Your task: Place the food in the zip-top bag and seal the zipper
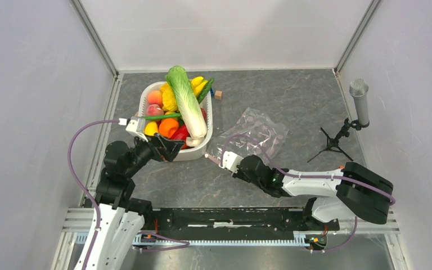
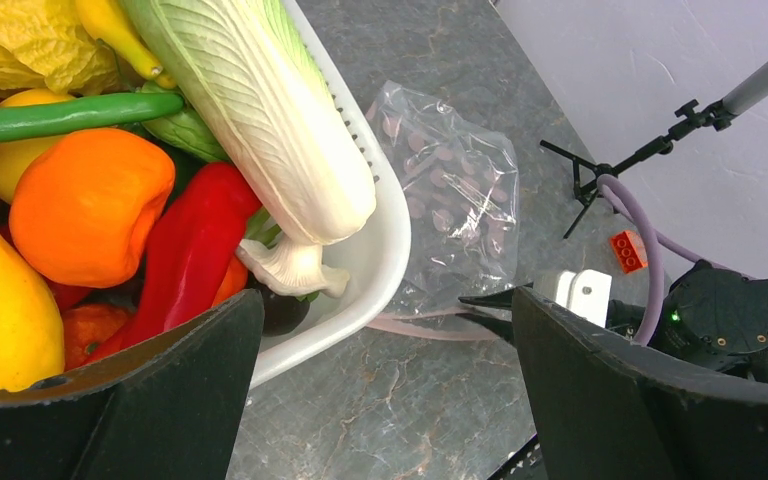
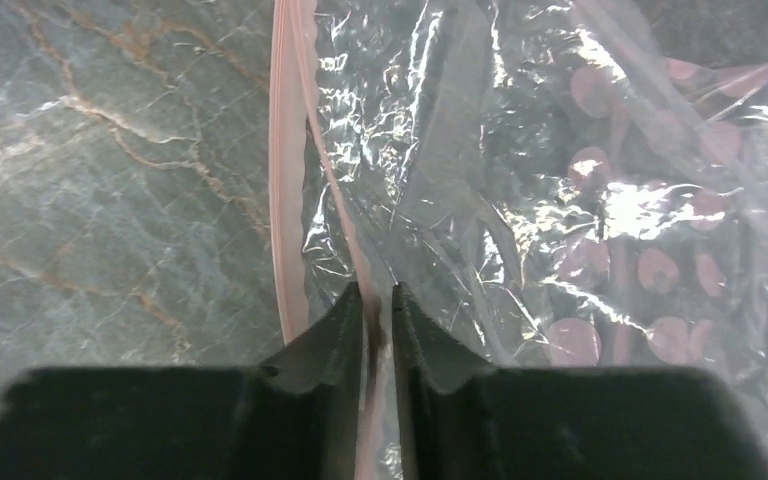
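grey marbled table (image 1: 292, 101), pale walls on three sides. mic stand (image 1: 360, 101) at far right, small wooden block (image 1: 218, 94) just beside the tub's far corner.

white tub (image 1: 146, 98) sits left of centre, heaped with the food: long cabbage (image 1: 185, 101) lying on top, leaf end away from the arms and white stem end inside the near rim; bananas (image 1: 198, 84) at the far side; orange fruit (image 1: 169, 127) and red pepper (image 1: 181, 134) near the front; a yellow piece and a green stalk beside them. all food seen is in the tub.

bag (image 1: 256, 132) lies flat and crinkled on the table just right of the tub, pink dots printed on it. zipper (image 3: 282, 200) runs along the edge nearest the arms; in the right wrist view one pink lip lies on the table and the other curves off it into the jaws.

right claw (image 3: 377, 295): low at the bag's mouth, jaws drawn nearly together, pinching the bag's upper lip.

left claw (image 2: 385, 310): spread wide, holding nothing, poised at the tub's near rim, one finger over the food, the other out over bare table.
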Available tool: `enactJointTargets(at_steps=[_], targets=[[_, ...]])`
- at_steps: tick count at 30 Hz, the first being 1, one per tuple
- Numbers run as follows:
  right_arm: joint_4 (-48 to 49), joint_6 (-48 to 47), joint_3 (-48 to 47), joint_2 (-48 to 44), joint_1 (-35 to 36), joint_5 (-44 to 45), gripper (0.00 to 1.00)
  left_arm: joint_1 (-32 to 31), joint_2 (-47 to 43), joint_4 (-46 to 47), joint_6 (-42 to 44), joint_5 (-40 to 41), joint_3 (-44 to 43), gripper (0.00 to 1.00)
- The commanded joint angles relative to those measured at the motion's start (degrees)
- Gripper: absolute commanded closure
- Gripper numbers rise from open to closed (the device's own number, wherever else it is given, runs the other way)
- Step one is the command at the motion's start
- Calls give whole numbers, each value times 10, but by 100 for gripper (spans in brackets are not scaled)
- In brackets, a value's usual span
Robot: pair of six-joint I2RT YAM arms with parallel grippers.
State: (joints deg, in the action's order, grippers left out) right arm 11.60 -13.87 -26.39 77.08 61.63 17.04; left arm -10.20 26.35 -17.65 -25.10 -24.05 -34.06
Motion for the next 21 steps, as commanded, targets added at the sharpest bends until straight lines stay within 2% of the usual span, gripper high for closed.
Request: enactJointTargets(at_steps=[1,3,4,8,13,16,18,21], targets=[[44,3,8,-11,2,56,86,2,-8,3,-25,1,-2,0],[44,14,9,-17,3,63,98,2,-7,3,-25,0,-2,0],[45,23,8,-22,2,74,100,2,-6,3,-25,-2,-2,0],[12,92,-5,-69,2,144,100,2,1,7,-21,-27,-7,0],[-97,252,-17,-183,-1,271,100,0,-3,16,-28,-74,-22,0],[-126,330,-22,-241,-3,280,100,-6,-1,31,-58,-96,-28,0],[-131,361,-32,-262,-3,258,100,-24,16,51,-80,-113,-32,4],[-128,413,-49,-256,-3,242,100,-104,46,53,-87,-54,-40,7]])
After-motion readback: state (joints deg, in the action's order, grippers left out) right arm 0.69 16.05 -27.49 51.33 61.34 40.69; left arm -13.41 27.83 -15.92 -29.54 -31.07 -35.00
